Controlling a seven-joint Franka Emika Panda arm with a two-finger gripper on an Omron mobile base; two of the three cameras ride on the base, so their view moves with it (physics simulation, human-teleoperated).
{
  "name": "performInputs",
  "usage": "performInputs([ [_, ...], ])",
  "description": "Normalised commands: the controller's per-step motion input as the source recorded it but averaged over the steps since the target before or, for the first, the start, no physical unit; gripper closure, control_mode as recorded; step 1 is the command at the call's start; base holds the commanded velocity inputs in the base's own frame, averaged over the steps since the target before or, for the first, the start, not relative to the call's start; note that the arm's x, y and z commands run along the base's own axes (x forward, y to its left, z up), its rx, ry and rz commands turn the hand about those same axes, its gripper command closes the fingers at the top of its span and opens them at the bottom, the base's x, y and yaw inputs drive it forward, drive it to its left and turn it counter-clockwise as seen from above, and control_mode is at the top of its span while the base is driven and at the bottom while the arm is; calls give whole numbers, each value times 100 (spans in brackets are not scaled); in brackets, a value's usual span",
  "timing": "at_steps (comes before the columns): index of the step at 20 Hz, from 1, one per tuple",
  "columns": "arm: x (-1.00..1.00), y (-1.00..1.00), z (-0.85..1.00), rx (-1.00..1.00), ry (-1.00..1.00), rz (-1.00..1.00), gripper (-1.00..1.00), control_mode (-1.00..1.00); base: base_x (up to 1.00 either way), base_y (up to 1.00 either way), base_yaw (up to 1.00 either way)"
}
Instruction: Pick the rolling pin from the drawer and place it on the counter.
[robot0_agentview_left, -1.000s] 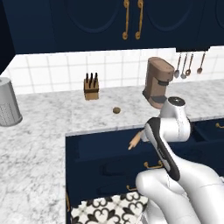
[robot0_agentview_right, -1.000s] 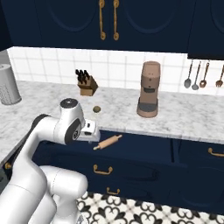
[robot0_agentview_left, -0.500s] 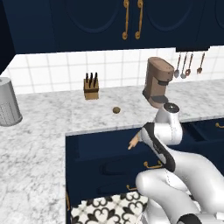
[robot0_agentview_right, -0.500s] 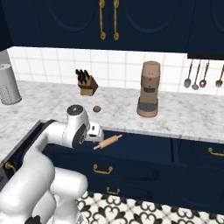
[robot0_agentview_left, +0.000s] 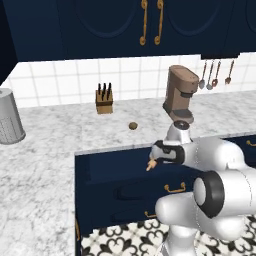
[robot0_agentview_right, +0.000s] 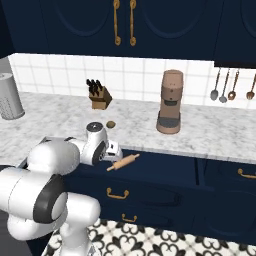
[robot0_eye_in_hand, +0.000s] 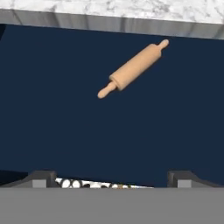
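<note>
We see the rolling pin (robot0_eye_in_hand: 134, 69), a slim light tan wooden cylinder with narrower handle ends, lying diagonally on the floor of the open drawer (robot0_eye_in_hand: 65, 122), near the drawer's back edge under the counter (robot0_eye_in_hand: 131, 13). The drawer is a wide, deep navy blue box, pulled out from below the white-and-grey marbled counter, whose thin pale edge runs along its rear.
</note>
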Motion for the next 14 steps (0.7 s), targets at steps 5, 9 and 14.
performInputs([
  [5, 10, 0, -51, 0, 11, 0, -100, -100, 0, 0, 0],
  [9, 0, 0, -60, 0, 10, 0, -100, -100, 0, 0, 0],
  [14, -24, 0, -46, 0, 16, 0, -100, -100, 0, 0, 0],
])
